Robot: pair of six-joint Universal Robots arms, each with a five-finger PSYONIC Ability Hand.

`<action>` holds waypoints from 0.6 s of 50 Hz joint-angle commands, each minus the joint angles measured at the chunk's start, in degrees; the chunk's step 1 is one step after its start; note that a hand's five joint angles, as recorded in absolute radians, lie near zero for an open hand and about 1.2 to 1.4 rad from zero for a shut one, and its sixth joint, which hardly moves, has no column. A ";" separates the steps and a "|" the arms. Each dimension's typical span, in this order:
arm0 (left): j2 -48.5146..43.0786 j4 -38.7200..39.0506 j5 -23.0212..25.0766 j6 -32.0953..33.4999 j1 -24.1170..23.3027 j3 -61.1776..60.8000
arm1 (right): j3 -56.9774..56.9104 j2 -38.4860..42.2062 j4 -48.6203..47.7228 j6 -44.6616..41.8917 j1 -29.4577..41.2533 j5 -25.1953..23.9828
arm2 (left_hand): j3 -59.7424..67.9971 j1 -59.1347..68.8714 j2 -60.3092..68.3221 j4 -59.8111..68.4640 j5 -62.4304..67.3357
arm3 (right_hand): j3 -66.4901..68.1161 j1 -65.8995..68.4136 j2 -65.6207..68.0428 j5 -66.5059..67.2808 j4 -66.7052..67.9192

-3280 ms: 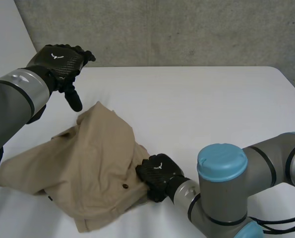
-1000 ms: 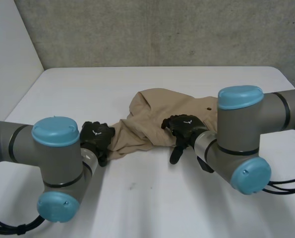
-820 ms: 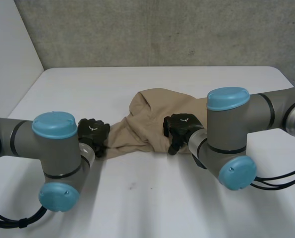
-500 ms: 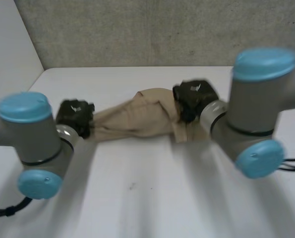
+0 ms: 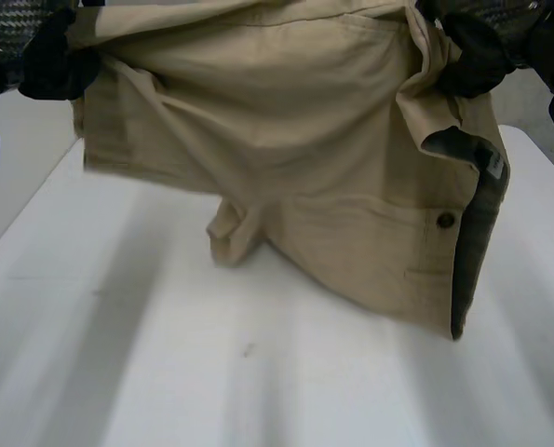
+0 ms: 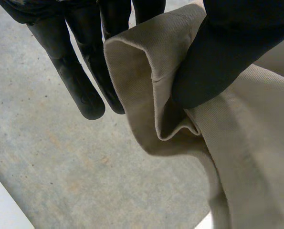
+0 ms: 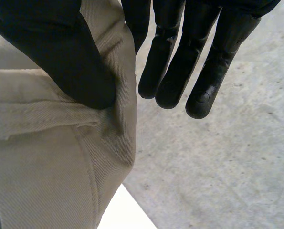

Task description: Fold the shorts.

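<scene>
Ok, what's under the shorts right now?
Bare white table shows below the shorts, which hang from the left robot hand and right robot hand, each pinching a top corner. The table strip behind the cloth is covered, so anything there can't be seen.

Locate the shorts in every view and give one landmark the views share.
Head view: shorts hang spread between left robot hand and right robot hand, over the white table.
Left wrist view: shorts edge pinched under the left robot hand's thumb.
Right wrist view: shorts edge pinched under the right robot hand's thumb.
Shared landmark: the white table.
</scene>
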 commanded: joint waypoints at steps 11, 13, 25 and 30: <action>-30.64 5.96 -6.09 0.46 0.44 18.94 | -10.21 26.61 -20.01 0.35 -0.27 3.01 | 11.80 15.87 11.38 11.61 15.04 | 12.53 26.18 12.64 14.60 12.01; -37.85 8.68 -10.31 0.55 0.35 27.99 | -11.54 30.13 -32.92 0.00 -0.27 7.75 | 11.80 15.87 11.38 11.61 15.04 | 12.53 26.18 12.64 14.60 12.01; -58.97 14.58 -11.20 0.73 -2.64 47.90 | -7.26 39.73 -42.86 -6.42 -0.18 1.10 | -58.20 -54.13 -58.62 -58.39 -54.96 | -57.47 -43.82 -57.36 -55.40 -57.99; -58.27 13.53 -11.38 0.46 -2.90 41.75 | -1.10 36.14 -38.72 -6.16 -1.32 5.40 | -58.20 -54.13 -58.62 -58.39 -54.96 | -57.47 -43.82 -57.36 -55.40 -57.99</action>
